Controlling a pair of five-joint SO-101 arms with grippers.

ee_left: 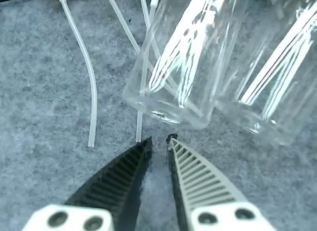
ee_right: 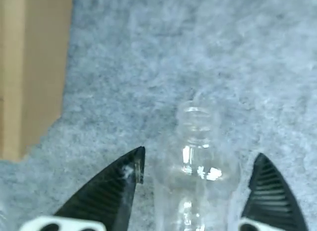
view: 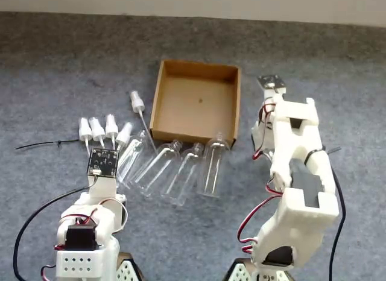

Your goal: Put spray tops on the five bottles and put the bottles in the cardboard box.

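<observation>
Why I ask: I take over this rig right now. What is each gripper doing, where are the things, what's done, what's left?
Left gripper: barely open, empty, tips near the base of one bottle.
Right gripper: wide open, fingers either side of the neck of another bottle, not gripping.
Four bottles show, lying before the cardboard box, uncapped; none in it. Five spray tops loose on the table beside them.
Done: nothing. Left: cap each bottle, box them all.

Grey felt table cover (view: 66, 64), pale wall (view: 193, 2) behind.
Speckled nap, evenly lit; wall shows as a narrow off-white strip past the far edge.
</observation>
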